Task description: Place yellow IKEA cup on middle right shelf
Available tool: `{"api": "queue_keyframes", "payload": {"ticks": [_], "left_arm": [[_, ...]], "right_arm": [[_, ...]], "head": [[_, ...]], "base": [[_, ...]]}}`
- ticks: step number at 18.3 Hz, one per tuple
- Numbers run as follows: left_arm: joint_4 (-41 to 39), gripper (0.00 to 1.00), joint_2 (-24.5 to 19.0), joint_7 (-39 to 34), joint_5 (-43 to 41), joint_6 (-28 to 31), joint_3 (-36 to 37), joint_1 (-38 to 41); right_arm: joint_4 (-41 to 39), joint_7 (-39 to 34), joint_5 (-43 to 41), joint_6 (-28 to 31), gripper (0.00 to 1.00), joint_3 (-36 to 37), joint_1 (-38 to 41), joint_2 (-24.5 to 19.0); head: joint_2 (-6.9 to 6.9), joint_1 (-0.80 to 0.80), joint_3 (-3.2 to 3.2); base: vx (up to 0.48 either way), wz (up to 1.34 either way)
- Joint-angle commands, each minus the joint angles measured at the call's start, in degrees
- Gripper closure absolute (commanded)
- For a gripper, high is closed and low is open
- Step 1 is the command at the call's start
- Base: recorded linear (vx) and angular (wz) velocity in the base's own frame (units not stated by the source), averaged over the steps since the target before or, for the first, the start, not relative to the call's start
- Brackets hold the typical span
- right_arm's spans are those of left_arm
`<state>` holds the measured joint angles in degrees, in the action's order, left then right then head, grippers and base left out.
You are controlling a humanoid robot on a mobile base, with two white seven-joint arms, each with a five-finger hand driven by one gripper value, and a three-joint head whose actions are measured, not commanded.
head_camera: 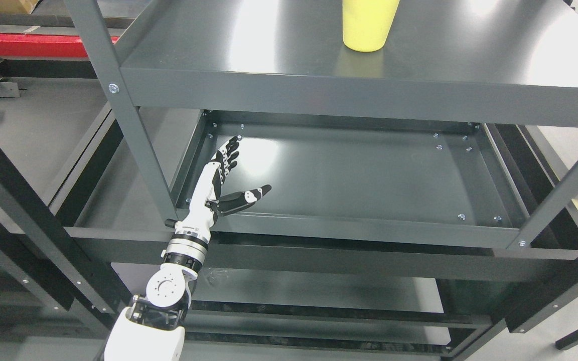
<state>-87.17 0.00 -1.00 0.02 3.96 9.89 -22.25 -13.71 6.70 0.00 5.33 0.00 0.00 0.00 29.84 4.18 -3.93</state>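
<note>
- Since the left arm (168,296) rises from the lower left of the frame, you see its wrist crossing the front rail of the lower shelf (369,180), with the left hand (221,180) lying over that shelf's left part.
- Your hand is flat and empty: fingers straight and together, pointing toward the upper middle of the frame, thumb spread out to the right. It holds nothing.
- Farther back, at the top centre of the frame, the cup (368,25) stands upright on the upper shelf (469,55), its top cut off by the frame edge. It is well apart from the hand.
- I cannot tell from this view whether that upper shelf is the middle right one. If it is, the cup already stands where you want it and the hand may simply be clear of it; if not, a grasp is due.
- For any reach, mind the left upright (128,115) and the upper shelf's front lip above the hand.
- No right arm shows.
</note>
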Motion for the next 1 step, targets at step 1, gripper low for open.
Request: {"api": "queue_keyframes", "payload": {"ticks": [1], "left_arm": [[-0.89, 0.01, -1.00, 0.03, 1.82, -0.26, 0.48, 0.01]], "right_arm": [[-0.09, -0.02, -1.41, 0.03, 0.01, -0.97, 0.79, 1.00]], "head": [[0.00, 0.00, 0.00]], "base": [[0.000, 0.00]]}}
